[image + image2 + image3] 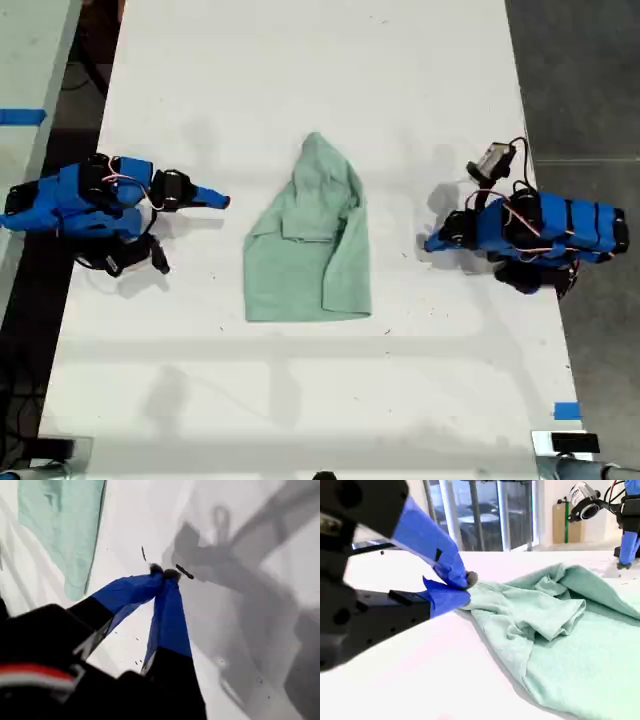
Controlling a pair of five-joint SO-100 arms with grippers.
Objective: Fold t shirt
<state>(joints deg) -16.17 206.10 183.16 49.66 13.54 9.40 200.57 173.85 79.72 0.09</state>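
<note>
The t shirt (pixel 310 245) was soft matt cloth, pale mint, wrinkled and creased, with no sheen. The desk (pixel 320 90) looked smooth, white and faintly glossy, taking soft shadows. My second gripper (pixel 465 587) was smooth blue plastic on a black matt plastic body.

Looked straight down from overhead on the desk (pixel 300 400); wrist views sat low and close, all sharing the shirt (pixel 310 245).
</note>
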